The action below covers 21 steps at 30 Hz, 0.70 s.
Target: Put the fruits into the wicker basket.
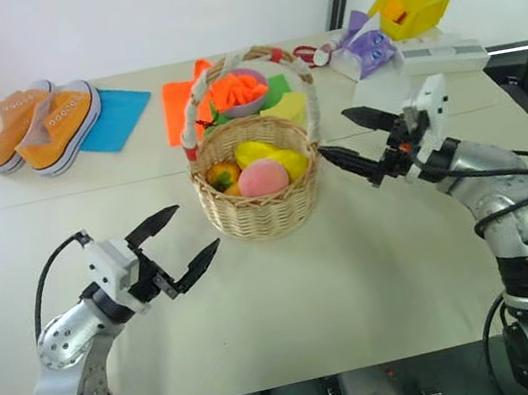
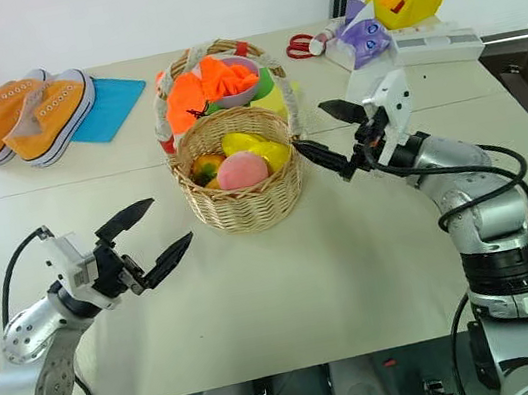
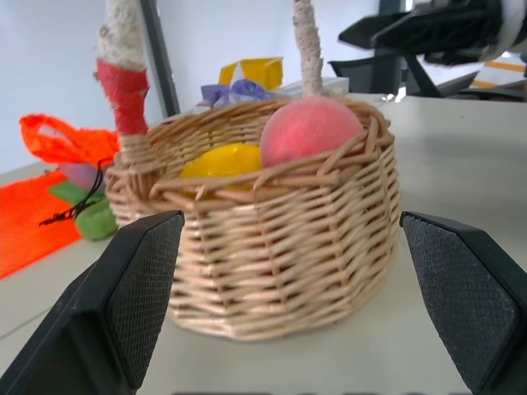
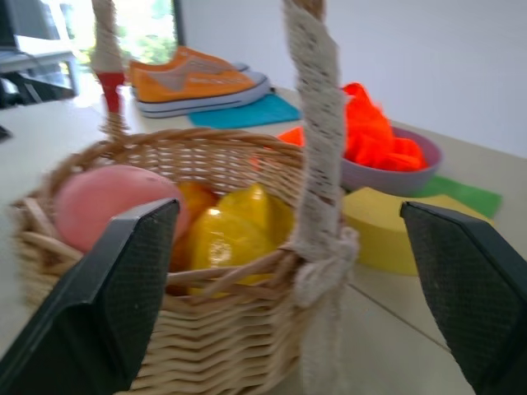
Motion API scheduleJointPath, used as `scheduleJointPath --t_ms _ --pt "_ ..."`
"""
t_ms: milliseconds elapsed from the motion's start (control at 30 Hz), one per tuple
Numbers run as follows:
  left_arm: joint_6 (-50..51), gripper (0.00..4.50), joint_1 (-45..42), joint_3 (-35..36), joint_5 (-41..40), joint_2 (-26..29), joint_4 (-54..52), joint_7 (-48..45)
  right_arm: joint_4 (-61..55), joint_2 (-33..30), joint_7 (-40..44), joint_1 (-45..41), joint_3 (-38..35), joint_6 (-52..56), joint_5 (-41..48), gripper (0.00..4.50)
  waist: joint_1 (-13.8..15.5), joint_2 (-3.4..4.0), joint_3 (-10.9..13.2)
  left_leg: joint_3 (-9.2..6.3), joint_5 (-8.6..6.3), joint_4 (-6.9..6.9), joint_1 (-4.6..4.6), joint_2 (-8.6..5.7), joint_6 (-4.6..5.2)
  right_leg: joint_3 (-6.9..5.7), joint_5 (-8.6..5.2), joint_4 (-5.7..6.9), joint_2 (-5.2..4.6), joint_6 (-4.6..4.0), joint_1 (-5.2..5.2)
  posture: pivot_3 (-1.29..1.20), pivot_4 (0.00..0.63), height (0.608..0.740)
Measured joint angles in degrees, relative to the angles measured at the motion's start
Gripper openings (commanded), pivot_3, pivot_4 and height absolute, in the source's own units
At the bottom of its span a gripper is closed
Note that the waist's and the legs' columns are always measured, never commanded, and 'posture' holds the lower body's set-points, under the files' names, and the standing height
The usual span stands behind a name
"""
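The wicker basket (image 1: 262, 213) stands mid-table, its white and red handle arching over it. Inside lie the fruits: a pink peach (image 1: 263, 177) in front, a yellow star fruit behind it and an orange-yellow persimmon (image 1: 223, 175) at the left. My left gripper (image 1: 197, 227) hovers open and empty a little to the front left of the basket, pointing at it. Just right of the basket's rim my right gripper (image 1: 333, 132) is open and empty, fingers aimed at the handle's base. The left wrist view shows the basket wall (image 3: 272, 247) and the peach (image 3: 309, 127) close ahead.
Behind the basket sit a purple bowl (image 1: 246, 104) with orange cloth and a pale yellow wedge (image 1: 291, 107). Orange sneakers (image 1: 39, 124) and a blue sheet (image 1: 119, 115) lie far left. A yellow bin (image 1: 411, 5) and a white box (image 1: 443, 54) stand far right.
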Motion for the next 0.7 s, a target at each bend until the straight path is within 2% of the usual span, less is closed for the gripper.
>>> scheduleJointPath --t_ms 67,233,333,567,700 --pt "0.0 4.50 -0.4 -0.5 0.0 0.0 0.1 -0.4 3.1 3.0 -3.2 -2.3 0.0 -1.1 -1.5 4.46 0.0 0.00 0.0 0.01 0.01 0.00 0.01 0.00 -0.01 0.01 0.00 0.02 0.01 0.00 -0.01 0.00 0.150 0.740" --pt "0.0 4.50 -0.7 -1.2 0.0 0.0 0.5 -0.9 4.2 8.0 -2.2 -3.5 2.5 -2.2 -0.7 4.46 0.2 0.00 0.0 0.01 0.01 0.00 -0.04 0.00 -0.01 0.00 0.00 0.00 0.01 0.01 -0.02 0.00 0.150 0.740" --pt "0.0 4.50 -0.6 -1.4 0.1 0.0 0.6 -0.9 8.2 9.8 -4.1 -5.6 3.2 -3.8 -2.2 3.58 0.2 0.00 0.0 0.02 0.01 0.06 -0.05 -0.05 -0.01 0.01 0.01 0.00 -0.06 0.02 -0.01 0.00 0.150 0.740" --pt "0.0 4.50 0.0 -1.6 0.1 -0.5 0.6 -0.5 11.2 11.1 -7.5 -7.2 1.6 -6.7 -3.2 0.01 0.2 0.00 0.0 0.02 0.01 0.03 -0.05 -0.04 -0.01 0.00 0.00 0.00 -0.05 0.02 -0.03 0.00 0.150 0.740" --pt "-0.1 4.50 -0.5 -2.1 0.2 -0.8 0.6 -0.4 11.2 9.1 -8.0 -5.5 -0.1 -8.3 -3.4 0.01 0.4 0.00 0.0 0.02 0.01 0.04 -0.06 -0.07 -0.01 0.00 0.00 0.00 -0.08 0.02 -0.01 0.00 0.150 0.740"
